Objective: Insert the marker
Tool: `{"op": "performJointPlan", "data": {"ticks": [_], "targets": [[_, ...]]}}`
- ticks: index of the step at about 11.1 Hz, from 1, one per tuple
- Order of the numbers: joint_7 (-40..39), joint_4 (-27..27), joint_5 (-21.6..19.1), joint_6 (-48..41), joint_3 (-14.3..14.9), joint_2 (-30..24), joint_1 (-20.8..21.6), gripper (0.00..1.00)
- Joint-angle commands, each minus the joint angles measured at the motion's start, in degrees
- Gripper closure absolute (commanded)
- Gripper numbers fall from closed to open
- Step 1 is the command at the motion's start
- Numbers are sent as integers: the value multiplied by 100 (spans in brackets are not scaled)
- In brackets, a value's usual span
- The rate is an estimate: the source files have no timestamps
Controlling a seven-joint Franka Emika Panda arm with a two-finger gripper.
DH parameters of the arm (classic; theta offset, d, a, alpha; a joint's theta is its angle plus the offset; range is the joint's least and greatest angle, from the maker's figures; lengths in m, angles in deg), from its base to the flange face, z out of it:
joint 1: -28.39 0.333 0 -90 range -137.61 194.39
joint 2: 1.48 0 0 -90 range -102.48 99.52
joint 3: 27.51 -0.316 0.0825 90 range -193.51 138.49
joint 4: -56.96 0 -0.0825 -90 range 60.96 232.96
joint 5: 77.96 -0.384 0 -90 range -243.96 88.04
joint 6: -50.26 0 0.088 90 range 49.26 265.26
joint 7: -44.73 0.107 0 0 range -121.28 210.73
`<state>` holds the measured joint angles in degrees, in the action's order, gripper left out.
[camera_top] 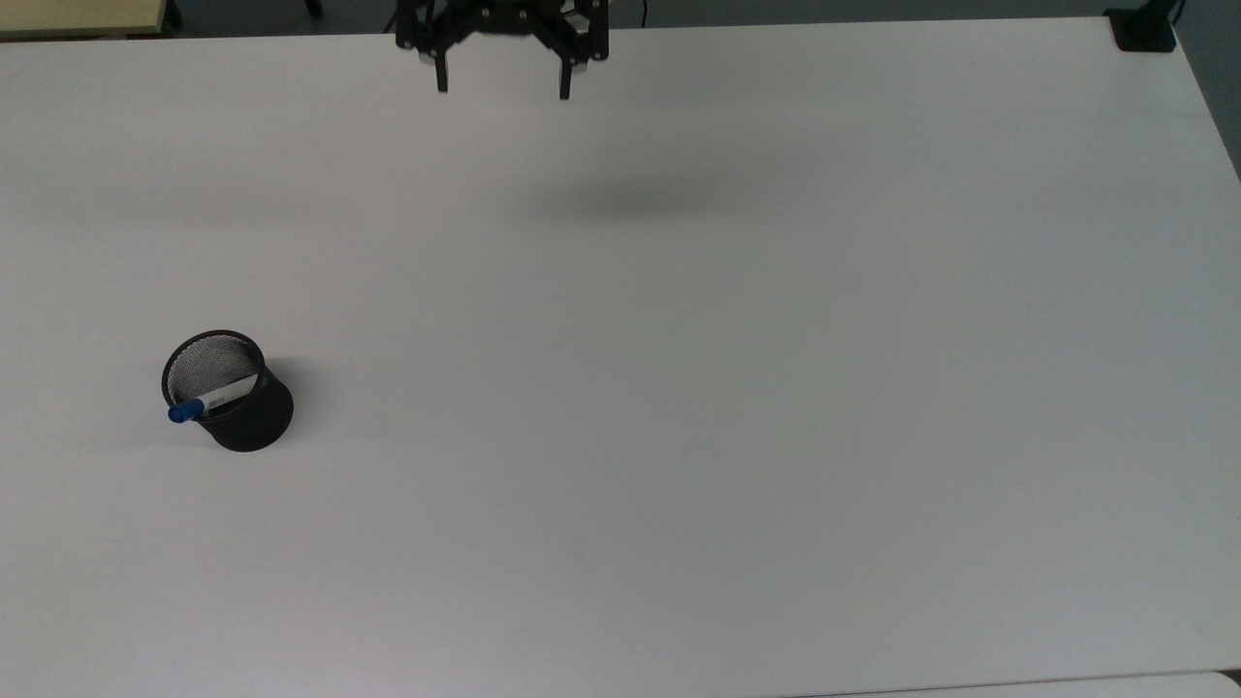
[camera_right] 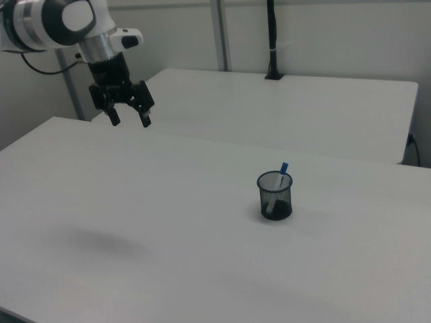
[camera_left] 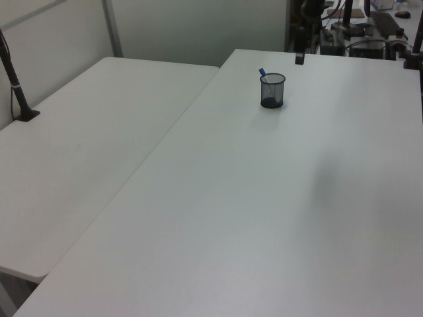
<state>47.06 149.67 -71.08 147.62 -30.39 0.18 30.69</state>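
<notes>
At the top view's left, a black mesh cup [camera_top: 230, 392] stands upright on the white table [camera_top: 737, 407], and the marker [camera_top: 209, 400] leans inside it, its blue cap poking over the rim while its white barrel slopes down into the cup. Moving right in the top view, the gripper [camera_top: 502, 89] hangs above the table's far edge, well apart from cup and marker, its two fingers [camera_top: 442, 78] spread wide with nothing between them. In the right view the gripper [camera_right: 129, 121] is raised at the left, the cup [camera_right: 275, 196] sitting right of centre with the marker's [camera_right: 283, 167] blue end sticking up.
</notes>
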Motion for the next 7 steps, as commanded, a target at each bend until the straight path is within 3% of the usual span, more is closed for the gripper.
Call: {"op": "performJointPlan", "data": {"ticks": [1,7], "targets": [[100,388,-292,11,666,-332,517,0],[145,362,-328,-6,675,-244,499,0]]}}
